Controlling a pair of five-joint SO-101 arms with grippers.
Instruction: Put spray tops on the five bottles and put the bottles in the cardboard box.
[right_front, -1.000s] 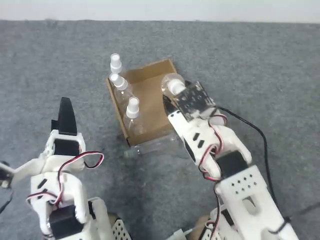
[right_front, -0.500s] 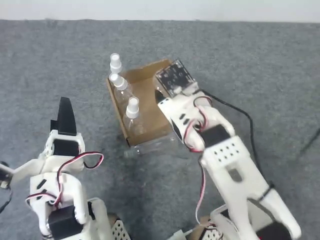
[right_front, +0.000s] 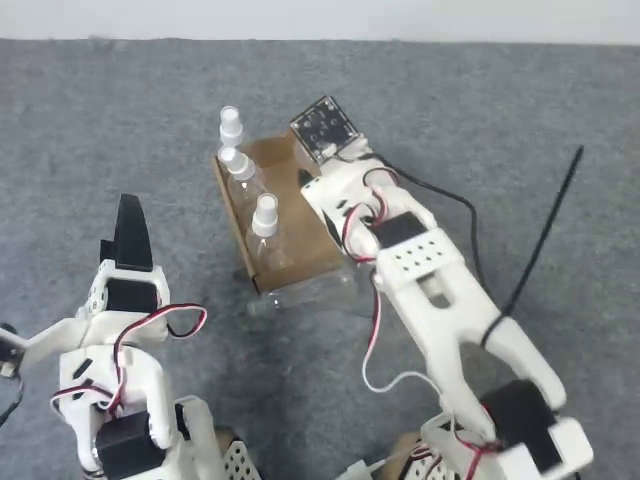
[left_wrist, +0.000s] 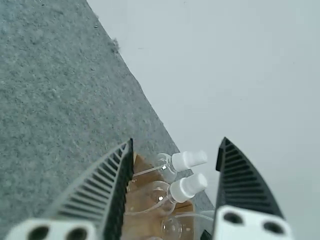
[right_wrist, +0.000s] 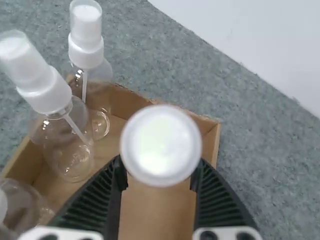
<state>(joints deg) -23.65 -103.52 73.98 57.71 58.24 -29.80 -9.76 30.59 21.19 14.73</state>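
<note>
Grey carpet (right_front: 520, 120): covers the whole table under both arms.
Left gripper (left_wrist: 176, 150): at the near left, well apart from the box. Its black ridged jaws are spread wide with nothing between them and aim toward the far side.
Clear plastic shape (right_front: 305, 290): lies on the carpet against the box's near wall. Too faint to tell what it is.
Cardboard box (right_front: 290, 195): brown, open-topped and shallow, at the middle of the table and turned a little askew.
Standing bottles: three clear round bottles with white spray tops stand upright in a row along the box's left wall: near bottle (right_front: 265, 217), middle bottle (right_front: 236, 163) and far bottle (right_front: 231, 124) at the far left corner.
Right gripper (right_wrist: 159, 172): over the far right part of the box, clenched on the held bottle.
Held bottle (right_wrist: 160, 145): from above it shows only a round white spray top, upright between the black jaws and above the box's brown floor.
Right arm (right_front: 410, 250): stretched from the near right out over the box.
Change, right arm: it has swung left and farther out, and its wrist board (right_front: 325, 130) now covers the white top that showed over the box's right wall.
Change, rest: left arm and the three bottles are unmoved.
</note>
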